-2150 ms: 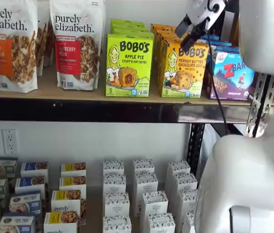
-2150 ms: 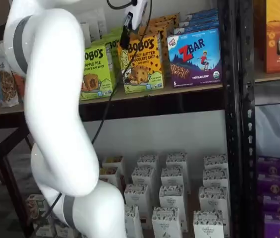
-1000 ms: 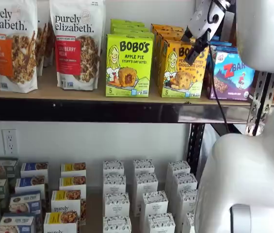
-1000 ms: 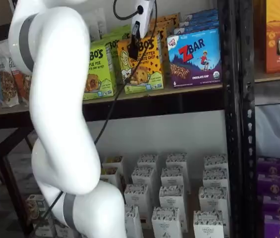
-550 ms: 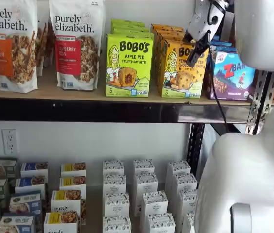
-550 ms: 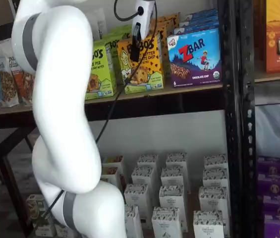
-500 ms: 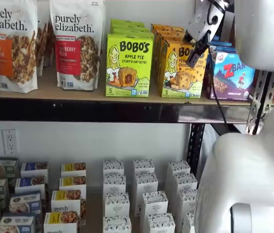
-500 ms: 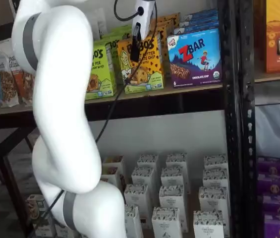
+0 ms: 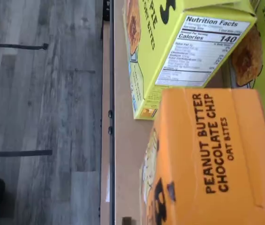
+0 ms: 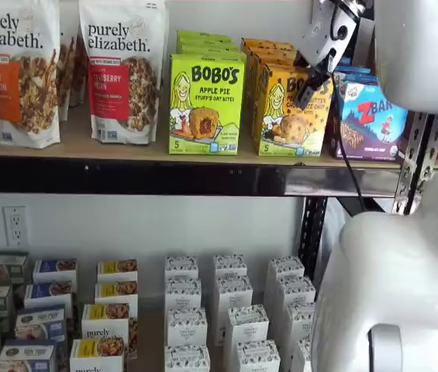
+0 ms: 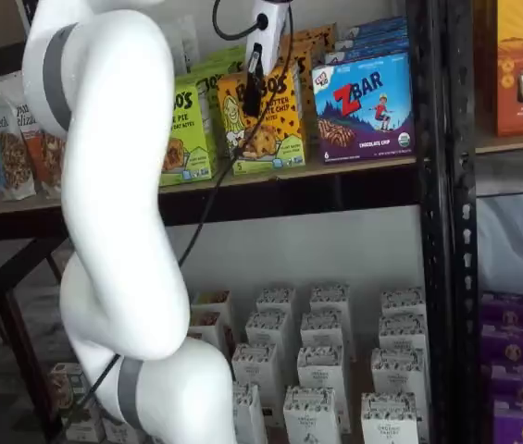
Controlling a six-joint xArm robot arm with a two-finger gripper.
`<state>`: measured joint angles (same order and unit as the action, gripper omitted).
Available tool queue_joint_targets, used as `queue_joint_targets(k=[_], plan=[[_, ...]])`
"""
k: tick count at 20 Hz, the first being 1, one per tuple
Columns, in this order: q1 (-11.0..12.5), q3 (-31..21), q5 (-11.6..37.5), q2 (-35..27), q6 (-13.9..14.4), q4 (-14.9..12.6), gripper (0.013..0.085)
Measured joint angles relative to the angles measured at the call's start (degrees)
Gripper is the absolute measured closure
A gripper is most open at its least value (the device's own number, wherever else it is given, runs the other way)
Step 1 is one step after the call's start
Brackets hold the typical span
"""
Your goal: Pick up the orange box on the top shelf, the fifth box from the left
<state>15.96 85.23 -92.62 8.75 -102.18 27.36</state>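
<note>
1. Tan particle-board top shelf (image 10: 87,146) with its black metal front rail carries the goods in both shelf views; grey wood flooring shows beyond its edge in the wrist view.
2. White-bodied tool with black fingers (image 10: 309,87) hangs in front of the upper face of the upright yellow-orange Bobo's Peanut Butter Chocolate Chip carton (image 10: 291,116); its fingers show side-on, so I cannot tell whether they are parted or clenched.
3. That carton stands on the shelf, at the front of its row.
4. Just beside it stand the lime-green Bobo's Apple Pie box (image 10: 205,102) and the blue-purple ZBar box (image 11: 363,107).
</note>
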Motion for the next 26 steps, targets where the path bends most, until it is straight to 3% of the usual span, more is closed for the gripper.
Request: queue_joint_targets(k=[2, 26], plan=[[0.0, 0.04, -0.07, -0.01, 0.01, 0.06, 0.041], [-0.28, -0.36, 0.43, 0.25, 0.18, -0.09, 0.041]])
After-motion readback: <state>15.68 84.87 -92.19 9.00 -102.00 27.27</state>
